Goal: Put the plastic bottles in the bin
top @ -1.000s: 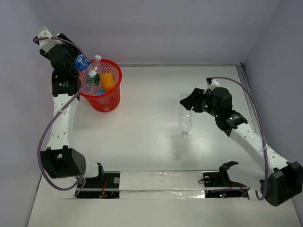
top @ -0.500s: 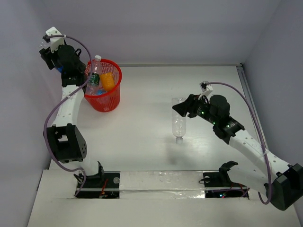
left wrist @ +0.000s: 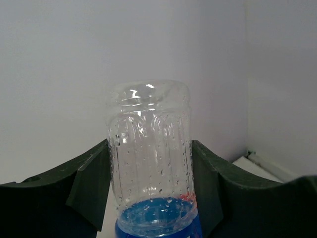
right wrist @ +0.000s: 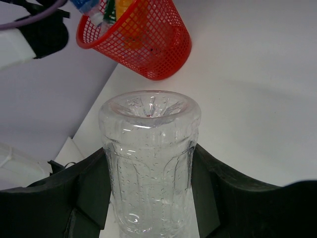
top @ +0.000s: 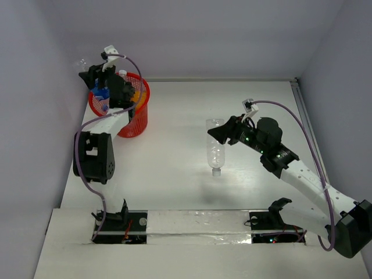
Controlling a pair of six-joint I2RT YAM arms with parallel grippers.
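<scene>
The red mesh bin [top: 132,125] stands at the back left and also shows in the right wrist view [right wrist: 158,44]. It holds an orange bottle [right wrist: 130,22] and a green-labelled bottle [right wrist: 110,12]. My left gripper [top: 93,78] is shut on a clear bottle with a blue label [top: 102,93] and holds it over the bin's left rim. In the left wrist view that bottle [left wrist: 151,148] stands base up between the fingers [left wrist: 91,183]. My right gripper [top: 224,131] is shut on a clear bottle [top: 215,152] that hangs cap down above mid-table; it fills the right wrist view [right wrist: 148,163].
The left arm [top: 93,154] is folded back beside the bin. Grey walls close the left, back and right sides. A taped strip [top: 197,224] runs along the near edge between the arm bases.
My left gripper has swung right with the blue-labelled bottle, from the wall side to over the bin's rim. My right gripper has carried the clear bottle left, toward the bin.
</scene>
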